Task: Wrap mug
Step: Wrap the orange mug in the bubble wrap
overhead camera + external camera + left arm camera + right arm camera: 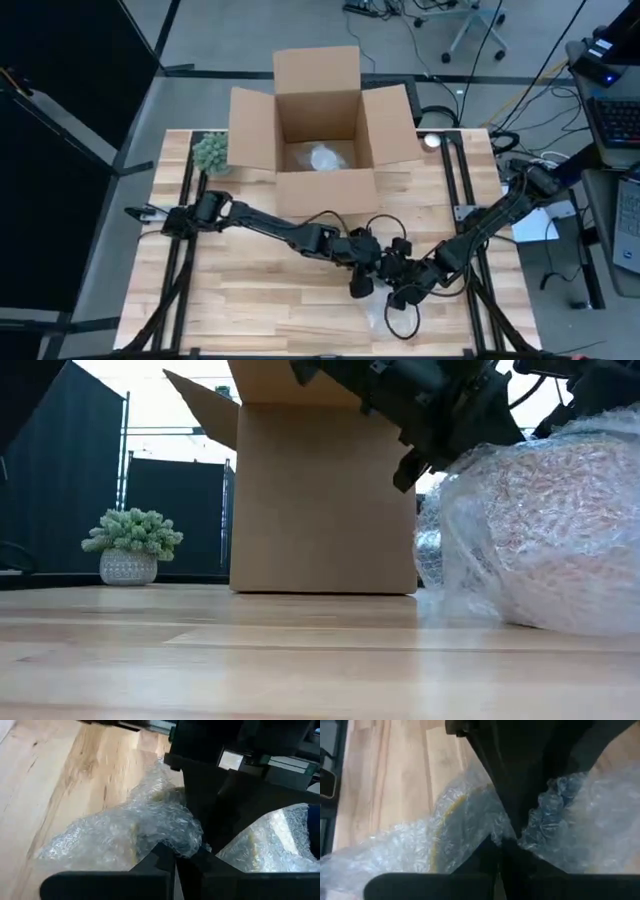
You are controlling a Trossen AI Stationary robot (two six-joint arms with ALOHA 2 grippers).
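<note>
Behind bubble wrap (545, 530): cardboard box (325, 500), potted plant (131, 547)

The table (250, 290) has a top of pale wood planks, smooth with a slight sheen and visible grain. On it, the bubble wrap (545, 530) is clear, glossy plastic, crinkled and pimpled. Behind the bubble wrap, the box (325, 500) is brown matt cardboard. Beside the box, the plant (132, 532) has matt green foliage in a pale, textured pot (127, 568). Both grippers are matt black.
</note>
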